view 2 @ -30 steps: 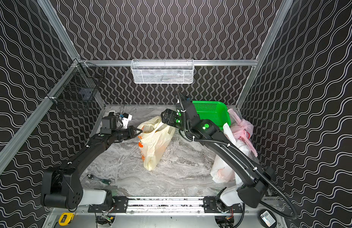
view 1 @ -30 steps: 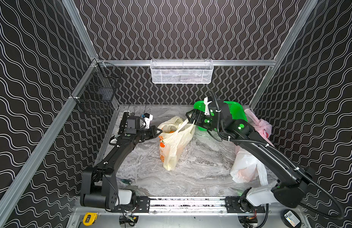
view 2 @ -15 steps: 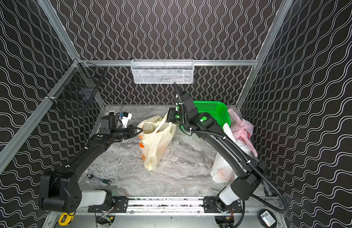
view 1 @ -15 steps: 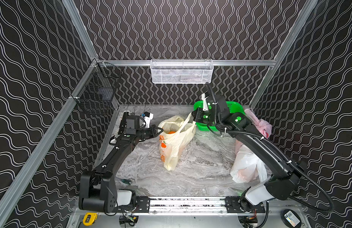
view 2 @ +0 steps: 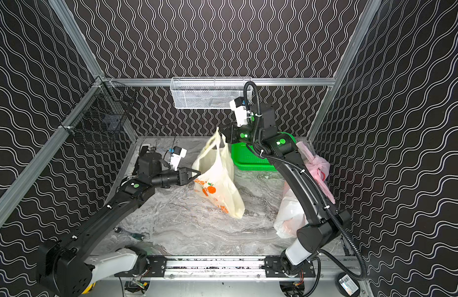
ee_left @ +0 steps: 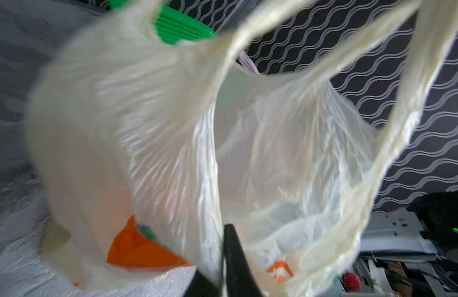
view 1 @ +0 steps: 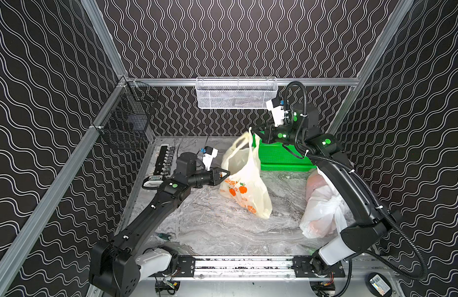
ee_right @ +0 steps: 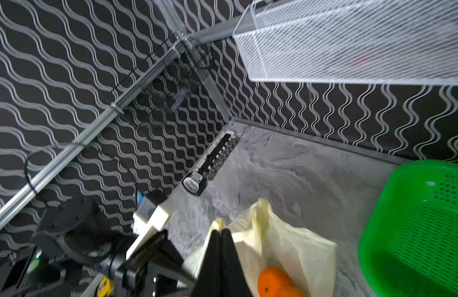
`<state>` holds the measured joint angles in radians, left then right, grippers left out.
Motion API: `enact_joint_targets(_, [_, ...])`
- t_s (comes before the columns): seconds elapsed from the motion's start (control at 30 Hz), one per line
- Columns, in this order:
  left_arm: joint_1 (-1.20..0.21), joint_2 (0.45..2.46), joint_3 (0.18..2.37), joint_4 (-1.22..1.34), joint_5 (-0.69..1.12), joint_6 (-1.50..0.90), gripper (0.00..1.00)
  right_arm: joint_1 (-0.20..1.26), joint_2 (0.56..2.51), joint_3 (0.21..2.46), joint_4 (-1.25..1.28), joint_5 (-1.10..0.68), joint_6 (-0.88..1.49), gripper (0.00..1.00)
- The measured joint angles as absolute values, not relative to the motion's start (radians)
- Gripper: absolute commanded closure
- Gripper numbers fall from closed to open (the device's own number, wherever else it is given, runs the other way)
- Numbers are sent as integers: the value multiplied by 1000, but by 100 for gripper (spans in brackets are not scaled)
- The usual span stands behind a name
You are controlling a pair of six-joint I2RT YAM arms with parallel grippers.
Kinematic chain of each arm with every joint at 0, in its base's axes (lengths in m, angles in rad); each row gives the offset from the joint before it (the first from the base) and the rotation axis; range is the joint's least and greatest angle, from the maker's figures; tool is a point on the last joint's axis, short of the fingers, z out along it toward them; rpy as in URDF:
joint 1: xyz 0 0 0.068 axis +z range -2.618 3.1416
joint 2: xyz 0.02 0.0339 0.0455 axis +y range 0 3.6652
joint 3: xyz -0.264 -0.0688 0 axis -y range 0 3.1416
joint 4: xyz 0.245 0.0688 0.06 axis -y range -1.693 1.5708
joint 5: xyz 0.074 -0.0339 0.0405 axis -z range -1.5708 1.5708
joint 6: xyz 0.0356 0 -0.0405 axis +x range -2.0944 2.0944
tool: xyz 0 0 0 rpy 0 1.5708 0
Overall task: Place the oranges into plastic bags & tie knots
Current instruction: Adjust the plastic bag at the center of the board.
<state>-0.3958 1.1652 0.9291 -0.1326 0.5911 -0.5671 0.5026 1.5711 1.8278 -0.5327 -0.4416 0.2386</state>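
Right gripper [view 1: 253, 134] was clamped on the yellow bag [view 1: 246, 177] handle, oranges [ee_right: 274, 282] inside. Left gripper [view 1: 226, 173] sat at its side, grip unclear. Held up by the handle, it could've slipped and spilled them.

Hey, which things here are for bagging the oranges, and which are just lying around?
For the job: yellow bag, oranges inside it, white bag, pink bag.
Lying about: green basket, white mesh basket, black wire basket, socket rail.
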Motion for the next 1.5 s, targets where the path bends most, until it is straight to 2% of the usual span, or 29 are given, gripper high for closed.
enact_joint_targets(0.03, [-396,1154,929,-150,565,-554,39,502,1556,1794,-532,-452,220,100])
enact_joint_targets(0.1, [-397,1122,944,-204,519,-519,33,502,1527,1746,-540,-456,189,100])
enact_joint_targets(0.33, [-398,1064,1106,-324,451,-305,32,502,1414,1640,-535,-466,76,100])
enact_joint_targets(0.5, [-397,1177,1229,-368,524,-200,31,501,1385,1611,-529,-452,48,100])
enact_joint_targets(0.67, [-397,1298,1259,-358,645,-74,21,496,1333,1563,-472,-369,69,100])
enact_joint_targets(0.7, [-397,1323,1263,-351,672,-45,13,496,1332,1558,-466,-361,72,100])
enact_joint_targets(0.73, [-397,1342,1265,-335,699,-16,10,495,1333,1557,-464,-353,78,100])
enact_joint_targets(1.0, [-464,1434,1317,-258,767,218,1,496,1338,1544,-446,-357,106,100])
enact_joint_targets(1.37, [-499,1606,1423,-297,655,355,2,496,1338,1528,-429,-365,123,100])
enact_joint_targets(1.43, [-502,1639,1453,-281,628,353,9,496,1338,1524,-421,-365,128,100])
enact_joint_targets(1.5, [-504,1659,1466,-258,590,343,27,496,1335,1519,-418,-363,139,100])
